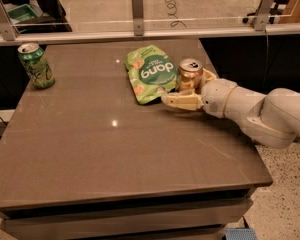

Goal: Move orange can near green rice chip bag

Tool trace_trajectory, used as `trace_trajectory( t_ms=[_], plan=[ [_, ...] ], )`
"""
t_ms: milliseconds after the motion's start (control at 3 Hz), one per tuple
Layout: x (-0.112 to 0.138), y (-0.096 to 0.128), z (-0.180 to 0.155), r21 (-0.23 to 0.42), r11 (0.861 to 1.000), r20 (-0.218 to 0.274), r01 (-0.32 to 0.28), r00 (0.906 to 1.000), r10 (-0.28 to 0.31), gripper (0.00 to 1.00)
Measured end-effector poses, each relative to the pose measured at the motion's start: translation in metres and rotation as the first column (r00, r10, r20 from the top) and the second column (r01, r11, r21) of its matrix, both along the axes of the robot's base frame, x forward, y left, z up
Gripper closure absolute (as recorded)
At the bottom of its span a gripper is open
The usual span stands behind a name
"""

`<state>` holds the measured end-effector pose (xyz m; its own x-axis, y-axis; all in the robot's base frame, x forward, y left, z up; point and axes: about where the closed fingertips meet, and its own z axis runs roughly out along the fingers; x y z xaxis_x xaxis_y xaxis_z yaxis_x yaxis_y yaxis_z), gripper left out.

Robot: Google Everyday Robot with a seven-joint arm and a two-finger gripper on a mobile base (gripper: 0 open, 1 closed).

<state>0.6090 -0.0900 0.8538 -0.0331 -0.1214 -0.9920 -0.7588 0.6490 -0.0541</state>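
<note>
End effector [186, 91] sits at the right-centre of the counter [115, 154], fingers reaching left from the white arm [260, 111]. One cream finger [182, 101] lies in front of the orange can [190, 74]; the other is mostly hidden behind it. Fingers bracket the can, but can't tell whether they are clamped on it or just loose around it.

Orange can stands upright on the counter, pull-tab top showing, just beside the right edge of the green rice chip bag [150, 73], touching or nearly so. Bag lies flat, "dang" logo reading upside down from this view.

Step judgement: placement looks essentially done, since the can is already next to the bag. What's left is probably just the retreat. Next move calls for pulling back to the right along the arm's line without dragging or tipping it. Risk: the near fingertip lies close to the bag's lower corner, so a sideways swing could nudge the pouch or knock the can over.

Around: green can [35, 65] upright at the far left of the counter, well apart, no obstruction. Glass barrier [140, 9] runs along the back edge. Nothing lies in the retreat path.
</note>
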Motion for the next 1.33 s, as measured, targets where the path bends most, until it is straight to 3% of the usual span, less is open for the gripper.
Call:
trace_trajectory(
  t_ms=[333, 667, 1333],
  plan=[
    [0.004, 0.003, -0.007, 0.025, 1.000, -0.026, -0.002, 0.9997, 0.003, 0.00],
    [-0.002, -0.001, 0.003, 0.025, 0.999, -0.022, -0.032, 0.9992, 0.033, 0.00],
    [-0.061, -0.035, 0.057, -0.043, 0.991, -0.003, -0.123, 0.9924, 0.123, 0.00]
  ],
)
